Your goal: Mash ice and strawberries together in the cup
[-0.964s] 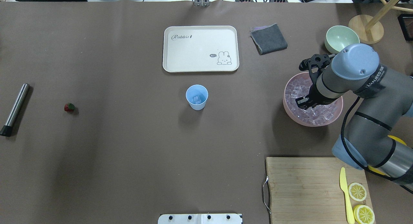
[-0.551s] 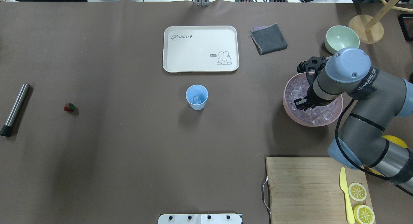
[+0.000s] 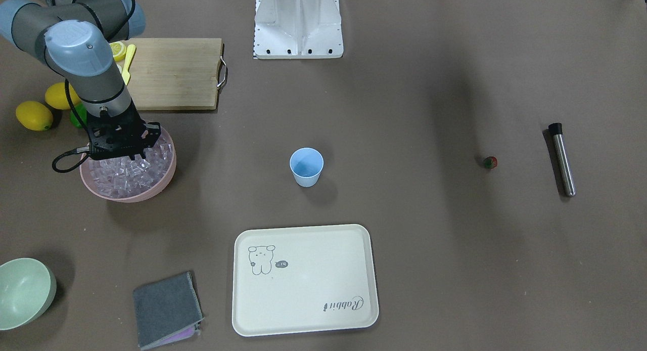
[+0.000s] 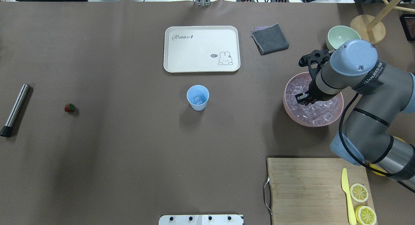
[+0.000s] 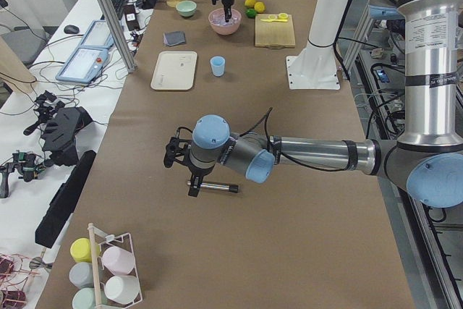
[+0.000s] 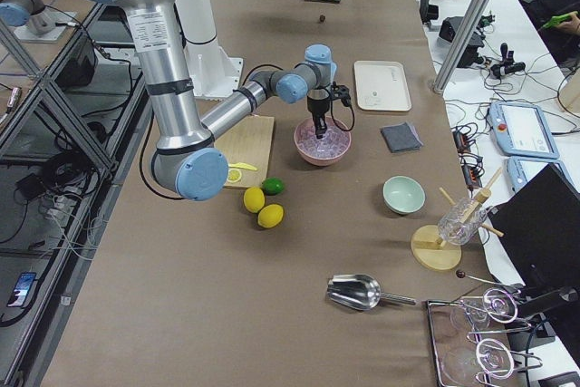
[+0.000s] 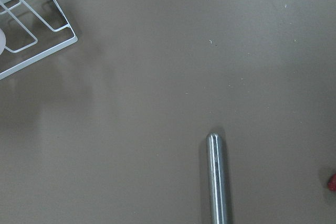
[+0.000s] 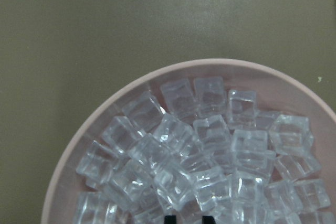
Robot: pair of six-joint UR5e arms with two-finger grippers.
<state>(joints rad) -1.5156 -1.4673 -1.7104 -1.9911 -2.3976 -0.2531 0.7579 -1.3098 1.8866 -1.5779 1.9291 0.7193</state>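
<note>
Light blue cup (image 4: 197, 103), pink bowl (image 3: 132, 195) of clear ice (image 8: 210, 132), red green-capped strawberry (image 4: 69, 107), cream rabbit-print tray (image 4: 194, 53)

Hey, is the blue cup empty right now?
No. The cup holds an ice cube at its bottom; the strawberry lies outside.

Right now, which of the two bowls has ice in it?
The pink bowl, beneath the right gripper, is heaped with ice. The pale green bowl farther back on the table is empty.
</note>
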